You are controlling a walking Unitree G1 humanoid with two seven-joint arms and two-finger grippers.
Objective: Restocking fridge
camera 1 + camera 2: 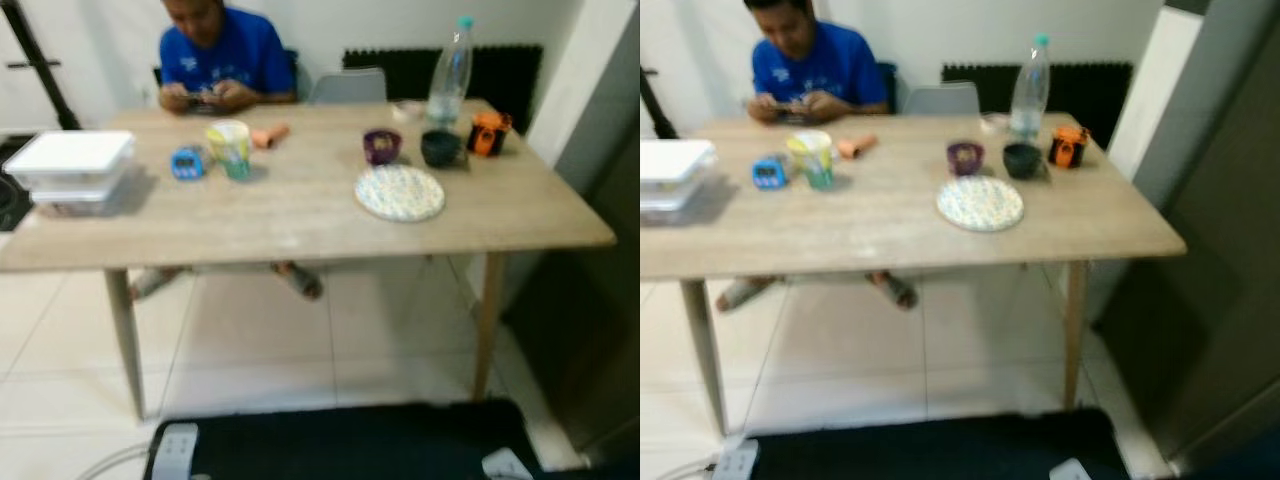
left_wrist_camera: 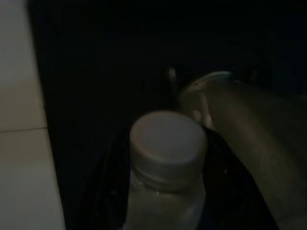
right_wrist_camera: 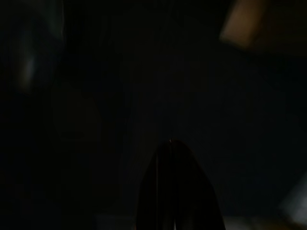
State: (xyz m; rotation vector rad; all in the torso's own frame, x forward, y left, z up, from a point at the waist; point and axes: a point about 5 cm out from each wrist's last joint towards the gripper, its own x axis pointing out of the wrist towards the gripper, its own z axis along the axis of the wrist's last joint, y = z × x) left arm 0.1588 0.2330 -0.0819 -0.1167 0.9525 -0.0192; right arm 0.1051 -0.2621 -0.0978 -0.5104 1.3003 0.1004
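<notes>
In the left wrist view my left gripper (image 2: 168, 191) is shut on the neck of a pale bottle with a white cap (image 2: 168, 143), one black finger on each side. It hangs in deep shade beside pale floor tiles. The right wrist view is very dark; my right gripper (image 3: 175, 191) shows as one narrow black shape, fingers together with nothing between them. Ahead stands a wooden table (image 1: 300, 215). On its far right stands a tall clear bottle with a teal cap (image 1: 450, 70).
A person in a blue shirt (image 1: 220, 55) sits at the table's far side. On the table are stacked white containers (image 1: 72, 170), a cup (image 1: 230, 147), a speckled plate (image 1: 399, 192), two small bowls (image 1: 381, 146) and an orange object (image 1: 488, 133). A tall grey panel (image 1: 1230, 250) rises on the right.
</notes>
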